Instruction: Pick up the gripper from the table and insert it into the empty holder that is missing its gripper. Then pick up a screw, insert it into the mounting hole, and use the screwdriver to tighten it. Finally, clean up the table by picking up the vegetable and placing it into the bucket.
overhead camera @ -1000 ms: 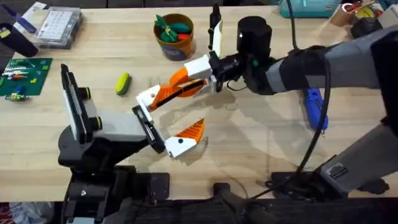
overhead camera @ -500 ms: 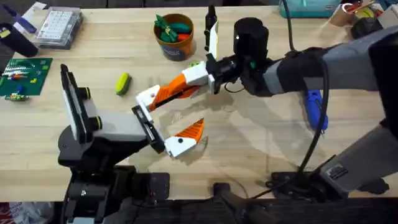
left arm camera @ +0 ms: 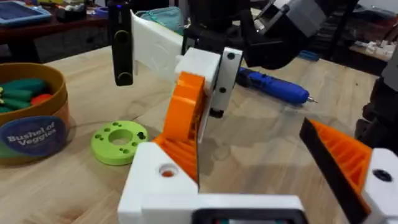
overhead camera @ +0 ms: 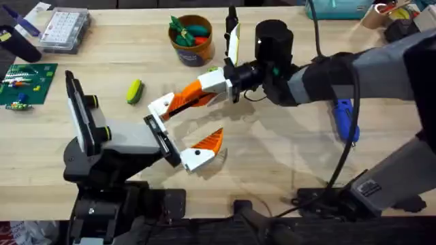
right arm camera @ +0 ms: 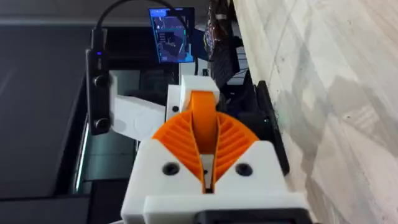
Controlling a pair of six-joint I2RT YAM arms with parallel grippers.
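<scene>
Two claws meet mid-desk: your right claw (overhead camera: 219,83) is shut, your left claw (overhead camera: 182,133) spread apart. Your screwdriver (overhead camera: 345,119) lies toward the right edge, vegetable (overhead camera: 134,90) left of the bucket (overhead camera: 192,41).

A clear plastic box (overhead camera: 65,28) sits at the far left of the wooden table (overhead camera: 272,150). Near it, at the left edge, lies a green circuit board (overhead camera: 26,83). A black round part of the robot's arm shows at the back, to the right of the middle. A little green ring (left arm camera: 119,141) with holes in it lies flat on the wood. A teal case (overhead camera: 340,8) rests at the far edge on the right. Past the table's edge a small screen (right arm camera: 172,34) glows blue.
</scene>
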